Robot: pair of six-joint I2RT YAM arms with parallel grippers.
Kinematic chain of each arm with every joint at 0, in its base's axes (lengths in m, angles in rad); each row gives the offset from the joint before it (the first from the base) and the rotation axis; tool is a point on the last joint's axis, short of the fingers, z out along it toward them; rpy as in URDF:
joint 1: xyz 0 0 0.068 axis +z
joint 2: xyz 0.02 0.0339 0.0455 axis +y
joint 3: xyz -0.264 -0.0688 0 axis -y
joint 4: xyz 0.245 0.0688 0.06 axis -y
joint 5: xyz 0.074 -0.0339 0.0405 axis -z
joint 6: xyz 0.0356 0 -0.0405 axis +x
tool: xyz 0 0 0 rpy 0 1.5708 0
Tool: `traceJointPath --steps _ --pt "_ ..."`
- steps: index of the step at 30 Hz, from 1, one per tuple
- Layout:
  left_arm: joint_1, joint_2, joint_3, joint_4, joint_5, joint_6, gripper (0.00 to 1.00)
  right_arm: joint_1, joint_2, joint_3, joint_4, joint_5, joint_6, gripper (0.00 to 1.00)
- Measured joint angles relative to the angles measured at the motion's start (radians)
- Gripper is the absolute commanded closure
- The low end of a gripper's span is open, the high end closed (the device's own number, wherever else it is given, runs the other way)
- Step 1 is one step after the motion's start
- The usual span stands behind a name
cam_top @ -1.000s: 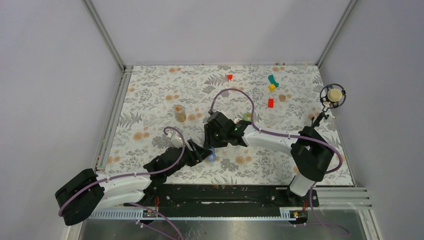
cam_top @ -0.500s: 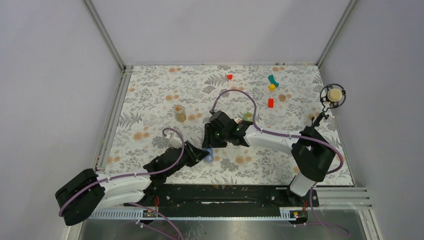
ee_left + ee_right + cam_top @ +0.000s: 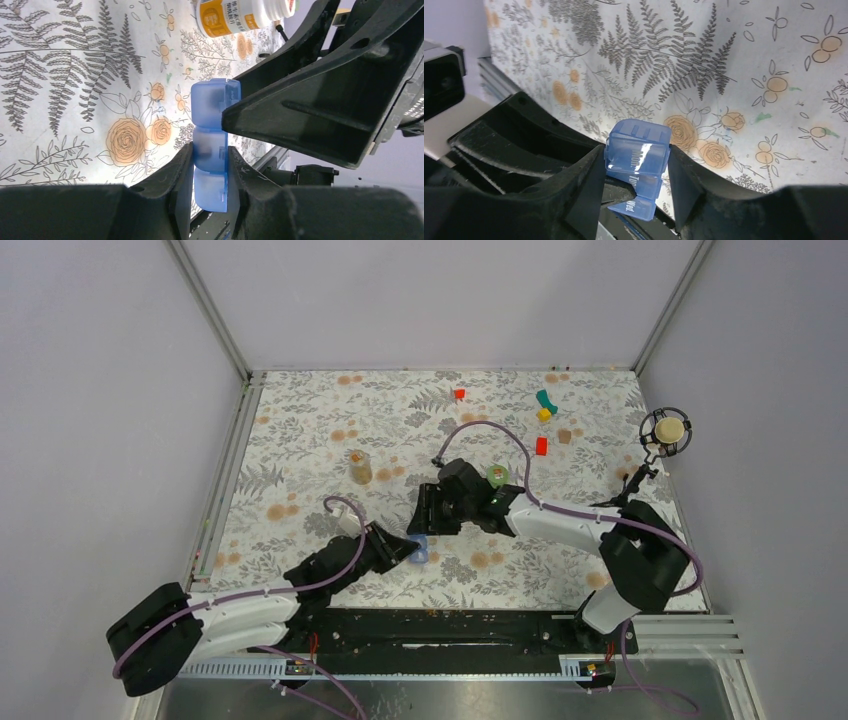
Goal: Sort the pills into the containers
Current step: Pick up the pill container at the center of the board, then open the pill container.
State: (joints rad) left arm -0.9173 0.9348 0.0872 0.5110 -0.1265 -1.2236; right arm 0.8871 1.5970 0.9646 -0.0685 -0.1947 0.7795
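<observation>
Black left gripper (image 3: 210, 167) clamped tight on one end of the blue pill box (image 3: 215, 102) — held front-centre above the floral mat (image 3: 300, 440). Other end between the right gripper's fingers, which are opening — left-hand hold, likely to steady it for opening a lid.

Pill box (image 3: 638, 155) lids read "Mon", "Tue", "Wed".

We get bright, diffuse light, soft shadows; glare on pill box (image 3: 644, 151); wrist views blur up close.
</observation>
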Motion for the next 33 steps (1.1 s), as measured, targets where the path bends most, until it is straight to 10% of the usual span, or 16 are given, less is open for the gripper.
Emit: traceJointPath --steps 15,22,33 --pt "0.000 -0.218 -0.015 -0.130 -0.017 0.034 1.00 -0.053 -0.147 -0.130 0.047 -0.008 -0.009 0.42" --pt "0.000 -0.221 -0.014 -0.185 -0.021 0.058 1.00 -0.053 -0.161 -0.137 0.042 -0.004 -0.045 0.18" --pt "0.000 -0.125 0.048 -0.235 -0.012 0.143 1.00 0.021 -0.093 0.052 -0.021 0.110 -0.148 0.16"
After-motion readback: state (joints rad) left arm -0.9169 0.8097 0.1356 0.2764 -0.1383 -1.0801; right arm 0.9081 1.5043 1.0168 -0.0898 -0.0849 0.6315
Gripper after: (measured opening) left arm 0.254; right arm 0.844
